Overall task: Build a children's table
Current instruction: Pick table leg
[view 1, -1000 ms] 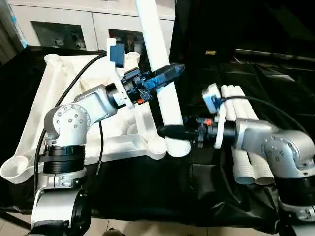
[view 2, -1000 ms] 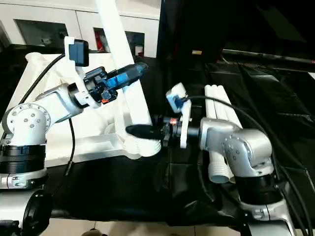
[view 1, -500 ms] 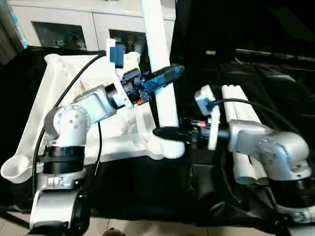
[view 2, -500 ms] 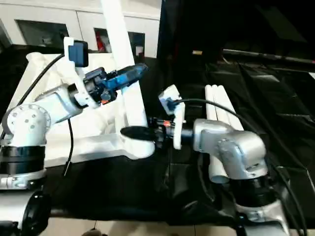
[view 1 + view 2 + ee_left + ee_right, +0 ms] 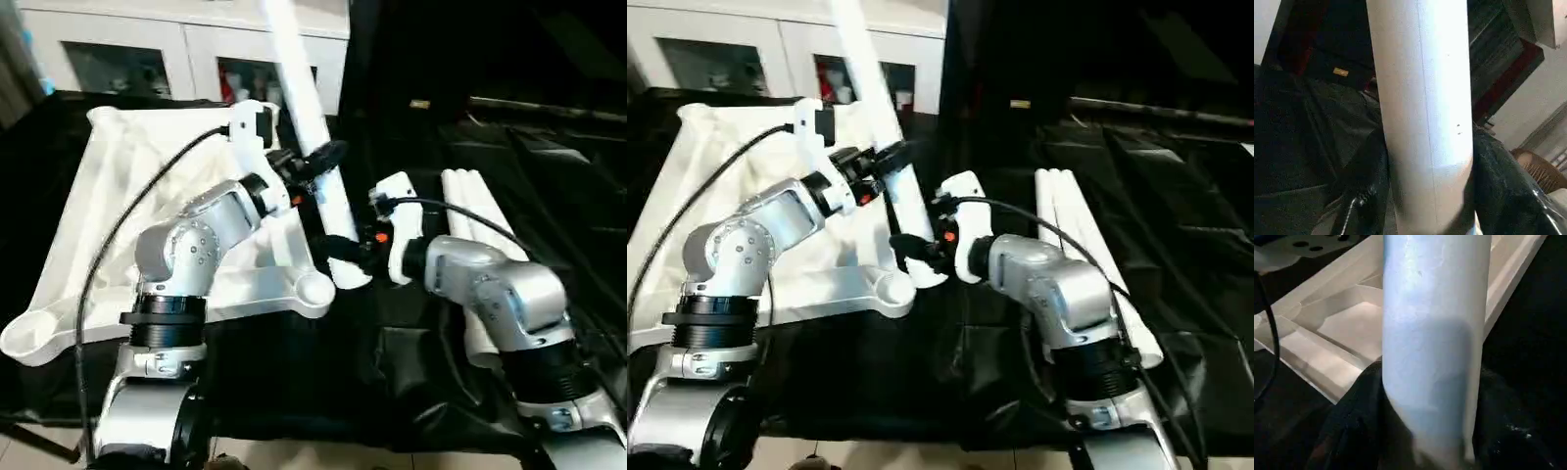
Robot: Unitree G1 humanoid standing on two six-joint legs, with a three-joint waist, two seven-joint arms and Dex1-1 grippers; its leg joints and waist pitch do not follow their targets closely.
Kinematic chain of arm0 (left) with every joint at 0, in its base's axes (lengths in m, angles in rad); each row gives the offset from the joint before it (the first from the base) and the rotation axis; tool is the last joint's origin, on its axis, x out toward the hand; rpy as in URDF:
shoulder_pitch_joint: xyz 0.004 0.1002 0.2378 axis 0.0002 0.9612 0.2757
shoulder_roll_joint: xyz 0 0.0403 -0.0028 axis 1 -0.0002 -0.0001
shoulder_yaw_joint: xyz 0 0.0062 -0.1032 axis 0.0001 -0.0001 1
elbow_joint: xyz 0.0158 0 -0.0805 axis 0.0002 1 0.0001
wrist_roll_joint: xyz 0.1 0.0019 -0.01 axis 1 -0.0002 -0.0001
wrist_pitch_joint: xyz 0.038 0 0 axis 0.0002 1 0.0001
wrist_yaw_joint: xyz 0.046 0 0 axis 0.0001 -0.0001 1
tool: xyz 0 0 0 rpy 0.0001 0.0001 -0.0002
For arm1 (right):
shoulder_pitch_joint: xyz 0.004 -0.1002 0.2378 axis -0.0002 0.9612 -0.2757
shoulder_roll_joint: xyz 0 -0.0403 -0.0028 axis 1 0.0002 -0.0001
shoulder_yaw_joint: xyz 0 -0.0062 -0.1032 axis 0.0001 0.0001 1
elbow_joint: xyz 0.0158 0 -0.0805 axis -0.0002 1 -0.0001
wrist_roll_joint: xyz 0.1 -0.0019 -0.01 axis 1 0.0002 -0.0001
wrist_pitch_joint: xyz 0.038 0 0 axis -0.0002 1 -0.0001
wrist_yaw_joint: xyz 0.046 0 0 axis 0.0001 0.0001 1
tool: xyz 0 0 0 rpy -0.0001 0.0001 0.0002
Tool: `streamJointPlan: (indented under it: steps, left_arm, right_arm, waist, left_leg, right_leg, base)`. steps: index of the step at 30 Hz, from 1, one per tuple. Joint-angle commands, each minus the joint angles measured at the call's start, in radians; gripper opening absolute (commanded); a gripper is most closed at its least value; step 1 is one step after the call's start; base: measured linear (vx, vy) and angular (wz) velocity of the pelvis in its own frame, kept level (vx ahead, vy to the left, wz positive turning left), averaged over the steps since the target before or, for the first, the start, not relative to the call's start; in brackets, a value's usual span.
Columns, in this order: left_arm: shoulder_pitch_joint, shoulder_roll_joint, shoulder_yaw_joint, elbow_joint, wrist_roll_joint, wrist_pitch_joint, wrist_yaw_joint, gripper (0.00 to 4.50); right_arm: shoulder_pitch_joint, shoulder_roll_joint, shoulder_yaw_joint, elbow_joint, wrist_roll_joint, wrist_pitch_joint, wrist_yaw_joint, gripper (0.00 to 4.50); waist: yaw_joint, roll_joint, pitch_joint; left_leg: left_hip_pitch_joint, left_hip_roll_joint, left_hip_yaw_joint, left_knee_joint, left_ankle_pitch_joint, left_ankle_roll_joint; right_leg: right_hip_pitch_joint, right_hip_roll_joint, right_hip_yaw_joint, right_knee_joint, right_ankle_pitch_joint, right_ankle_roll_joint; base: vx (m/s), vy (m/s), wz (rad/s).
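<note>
Together my left gripper (image 5: 318, 162) and right gripper (image 5: 355, 257) clamped the long white tapered tube leg (image 5: 312, 127).
Its foot hung beside the white rimmed plastic tabletop's (image 5: 108, 206) corner socket (image 5: 314, 288); any tilt risked jamming.

The tabletop (image 5: 108, 196) lies upside down on the left of the work table (image 5: 549, 176). A leg (image 5: 312, 147) rises tilted just beside the tabletop's near right corner socket (image 5: 315, 290), its foot to the right of that socket. The left gripper (image 5: 318, 162) clasps the leg partway up, and the right gripper (image 5: 345, 250) clasps it lower, near the foot. Spare legs (image 5: 480, 220) lie side by side on the work table, right of the tabletop, behind the right arm.
</note>
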State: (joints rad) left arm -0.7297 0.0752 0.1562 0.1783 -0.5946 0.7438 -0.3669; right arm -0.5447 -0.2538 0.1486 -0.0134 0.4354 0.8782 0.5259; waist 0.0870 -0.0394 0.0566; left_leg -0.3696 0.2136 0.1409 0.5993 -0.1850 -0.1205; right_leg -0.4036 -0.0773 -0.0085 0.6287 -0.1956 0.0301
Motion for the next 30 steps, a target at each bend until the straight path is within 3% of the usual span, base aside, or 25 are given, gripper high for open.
streamJointPlan:
  steps: [1,3,6,13,20,21,30]
  left_arm:
    - [-0.011,0.000,-0.004,0.011,0.010,-0.001,0.017,2.01]
    - [-0.012,0.001,-0.005,0.004,0.002,-0.002,0.001,1.98]
    - [-0.008,0.020,-0.017,-0.023,-0.021,0.014,-0.059,1.95]
    - [0.015,0.106,-0.063,-0.090,-0.090,0.047,-0.283,1.87]
    - [0.008,0.151,-0.040,-0.098,-0.154,0.048,-0.424,1.86]
    - [0.009,0.153,-0.032,-0.103,-0.169,0.050,-0.439,1.86]
    - [0.024,0.146,-0.040,-0.123,-0.205,0.050,-0.487,1.86]
  right_arm:
    - [-0.020,0.001,0.021,-0.021,-0.012,-0.032,0.009,1.96]
    - [-0.019,0.001,0.021,-0.021,-0.017,-0.042,0.013,1.96]
    - [-0.016,0.008,-0.011,-0.030,0.024,-0.029,0.033,2.66]
    - [0.006,-0.043,-0.043,-0.086,0.113,0.016,0.159,3.12]
    - [0.033,-0.096,-0.024,-0.136,0.171,0.059,0.249,3.12]
    - [0.034,-0.096,-0.024,-0.139,0.176,0.065,0.253,2.85]
    - [0.035,-0.097,-0.009,-0.146,0.186,0.076,0.263,2.21]
  waist:
    - [-0.001,0.017,-0.075]
    - [-0.001,0.017,-0.075]
    - [-0.001,0.016,-0.075]
    - [0.001,0.017,-0.073]
    - [0.001,0.018,-0.072]
    - [0.001,0.017,-0.072]
    - [0.000,0.014,-0.072]
  left_leg:
    - [0.007,-0.016,0.025,-0.065,-0.086,-0.043]
    - [0.007,-0.016,0.025,-0.065,-0.084,-0.044]
    - [0.007,-0.017,0.025,-0.064,-0.084,-0.041]
    - [0.010,-0.015,0.026,-0.066,-0.087,-0.026]
    - [0.010,-0.013,0.027,-0.068,-0.117,-0.032]
    - [0.010,-0.014,0.027,-0.068,-0.117,-0.032]
    - [0.009,-0.013,0.028,-0.067,-0.101,-0.030]
  right_leg:
    - [0.065,-0.017,0.011,-0.058,0.033,-0.212]
    - [0.065,-0.016,0.011,-0.058,0.036,-0.210]
    - [0.065,-0.015,0.011,-0.057,0.044,-0.214]
    - [0.063,-0.014,0.010,-0.055,0.055,-0.229]
    - [0.061,-0.017,0.011,-0.058,0.007,-0.234]
    - [0.062,-0.017,0.010,-0.058,0.007,-0.234]
    - [0.062,-0.017,0.011,-0.057,0.006,-0.232]
  base:
    - [0.000,0.000,0.00]
    - [0.000,0.000,0.00]
    - [0.000,0.000,0.00]
    - [0.000,0.000,0.00]
    - [0.000,0.000,0.00]
    - [0.000,0.000,0.00]
    - [0.000,0.000,0.00]
